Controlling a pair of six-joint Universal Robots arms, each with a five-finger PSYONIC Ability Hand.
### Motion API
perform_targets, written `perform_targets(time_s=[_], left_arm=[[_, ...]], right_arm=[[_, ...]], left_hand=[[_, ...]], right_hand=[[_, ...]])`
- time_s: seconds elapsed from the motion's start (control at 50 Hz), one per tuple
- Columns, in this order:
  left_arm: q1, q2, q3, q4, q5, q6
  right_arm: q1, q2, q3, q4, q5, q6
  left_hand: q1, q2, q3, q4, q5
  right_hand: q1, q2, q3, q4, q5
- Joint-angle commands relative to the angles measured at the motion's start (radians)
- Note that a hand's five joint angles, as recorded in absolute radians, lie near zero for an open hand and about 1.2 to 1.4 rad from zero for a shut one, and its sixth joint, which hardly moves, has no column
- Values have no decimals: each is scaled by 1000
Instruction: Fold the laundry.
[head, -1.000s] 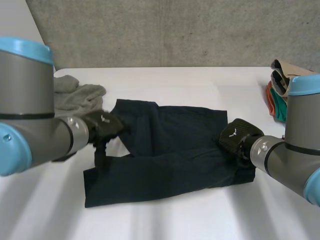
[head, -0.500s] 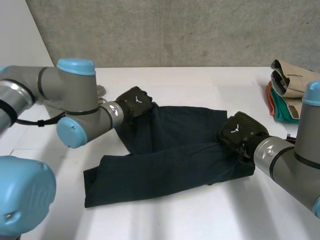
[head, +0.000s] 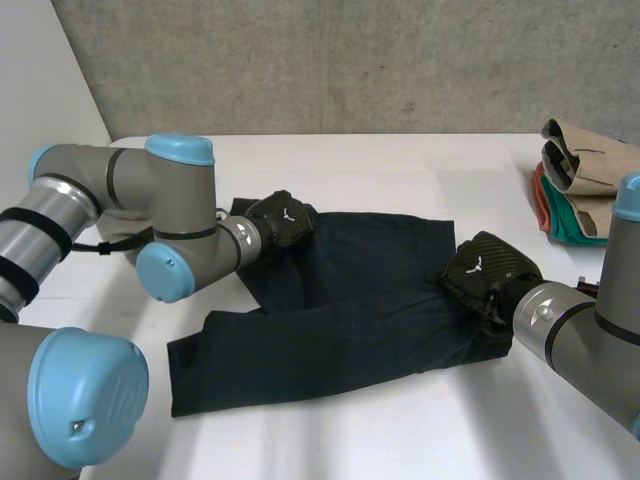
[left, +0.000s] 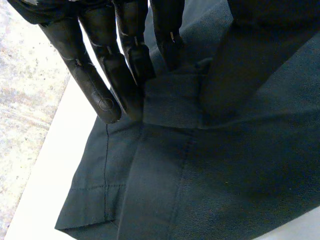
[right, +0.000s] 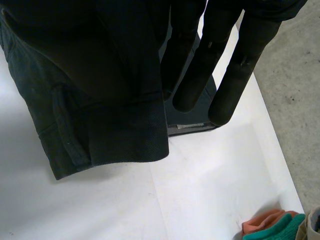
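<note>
Dark shorts (head: 340, 320) on white table (head: 400, 165), centre of head view, spread mostly flat, one leg toward bottom left. Outline about the same as 1 s ago.

Left hand (head: 280, 218) at upper-left corner of shorts. 1 s ago sat lower, at left edge of cloth, so moved up and right since then. Only a slight shift over the last 0.5 s. Left arm (head: 170, 215) now swung across left of frame, blue cap at upper left. In left wrist view, straight fingers (left: 90, 80) down on a fold, cloth bunched up on thumb side: pinching shorts.

Right hand (head: 485, 270) at right edge of shorts, centre right of frame, nearly unchanged across all three frames. In right wrist view, straight fingers (right: 240, 75) beside a hem lifted off table, shadow under it: holding shorts in a narrow pinch.

Stack of folded clothes (head: 580, 190) at right edge of frame, well apart from shorts, unmoved.
</note>
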Motion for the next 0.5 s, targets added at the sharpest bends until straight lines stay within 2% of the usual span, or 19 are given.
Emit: perform_targets(time_s=[0.02,0.12,0.14,0.24,0.3,0.36,0.38,0.44,0.5], left_arm=[[-7,1,8,-9,-69,2],[-12,57,-15,-34,-231,-9],[-10,88,-47,-58,-311,-11],[0,197,-198,-182,-552,-17],[13,264,-302,-203,-598,-26],[14,298,-360,-187,-560,-40],[11,312,-383,-178,-522,-49],[2,334,-393,-163,-487,-73],[5,352,-393,-155,-497,-104]], right_arm=[[-3,-1,4,-2,-4,4],[-3,-2,11,-2,-4,0],[0,-5,17,-2,-4,0],[6,-25,34,1,-7,0],[13,-42,44,1,-10,0],[20,-53,50,-2,-15,3],[23,-56,50,-2,-20,3],[35,-58,50,-3,-26,6],[43,-58,50,-8,-26,9]], left_hand=[[265,257,267,260,278],[265,257,267,260,278],[265,257,267,260,278],[265,257,267,260,278],[265,257,267,260,278],[254,245,255,249,267],[-182,-191,-181,-187,-169],[-957,-965,-955,-962,-943],[-957,-965,-955,-962,-943]], right_hand=[[282,218,212,202,199],[282,218,212,202,199],[282,218,212,202,199],[282,218,212,202,199],[282,218,212,202,199],[282,218,212,202,199],[282,218,212,202,199],[282,218,212,202,199],[282,218,212,202,199]])
